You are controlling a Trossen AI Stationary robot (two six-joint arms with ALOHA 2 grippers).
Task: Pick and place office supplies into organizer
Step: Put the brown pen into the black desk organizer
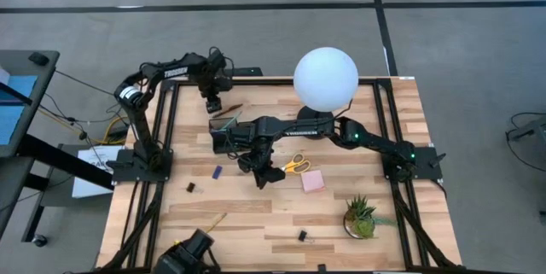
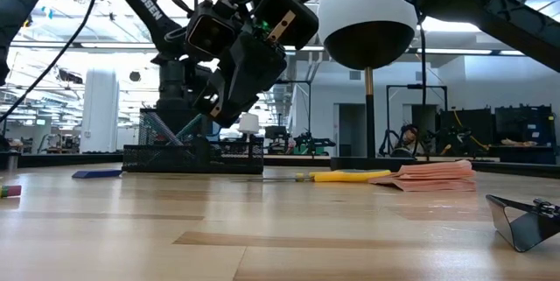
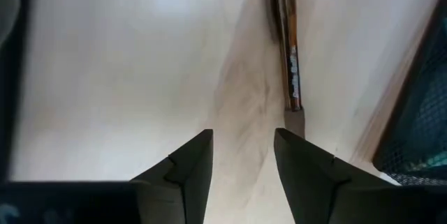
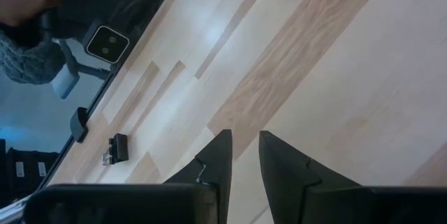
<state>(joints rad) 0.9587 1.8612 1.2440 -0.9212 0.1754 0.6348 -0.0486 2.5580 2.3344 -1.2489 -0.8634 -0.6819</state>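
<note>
Left wrist view alone: brown pen point(image 3: 288, 49)

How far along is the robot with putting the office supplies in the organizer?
Early. The organizer already holds a few pens. Nothing is in hand: the left end effector is open over a brown pen beside the organizer, and the right end effector is empty above the table. Scissors, sticky notes, pencil and clips remain out.

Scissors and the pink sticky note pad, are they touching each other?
Touching. The high view shows the yellow-handled scissors against the pink sticky-note pad.
</note>
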